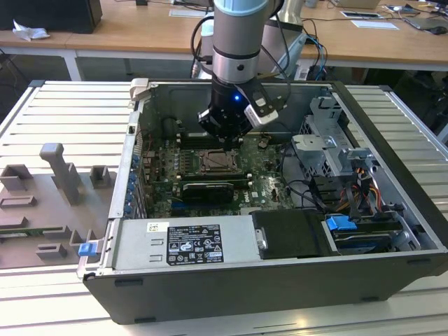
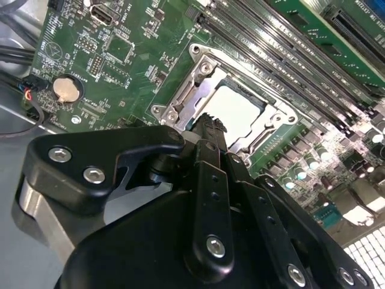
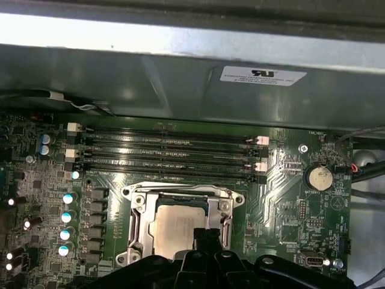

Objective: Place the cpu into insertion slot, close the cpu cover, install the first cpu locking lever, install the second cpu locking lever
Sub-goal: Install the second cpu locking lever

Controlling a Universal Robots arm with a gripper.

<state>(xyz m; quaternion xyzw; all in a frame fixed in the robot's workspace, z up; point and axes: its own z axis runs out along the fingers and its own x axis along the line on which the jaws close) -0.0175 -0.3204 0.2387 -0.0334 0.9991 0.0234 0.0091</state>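
Note:
The cpu (image 3: 173, 232) lies flat in the insertion slot (image 3: 133, 256), its pale metal top showing through the cut-out of the cpu cover (image 3: 139, 217), which lies down over it as a silvery frame. In the second wrist view the cpu (image 2: 236, 109) sits inside the cpu cover (image 2: 201, 81). My gripper (image 3: 206, 236) hangs just above one edge of the socket, fingers drawn together with nothing seen between them. Its tip (image 2: 209, 124) overlaps the cover's rim. From outside, the gripper (image 1: 224, 143) stands over the cpu (image 1: 218, 162) inside the computer case.
Long black memory slots (image 3: 168, 153) run beside the socket. A coin battery (image 3: 317, 177) and upright capacitors (image 3: 66, 217) flank it. The case walls, a power supply (image 1: 185, 245), a drive cage (image 1: 329, 150) and cables (image 1: 364, 185) hem the board in. Grey fixtures (image 1: 59, 171) lie outside.

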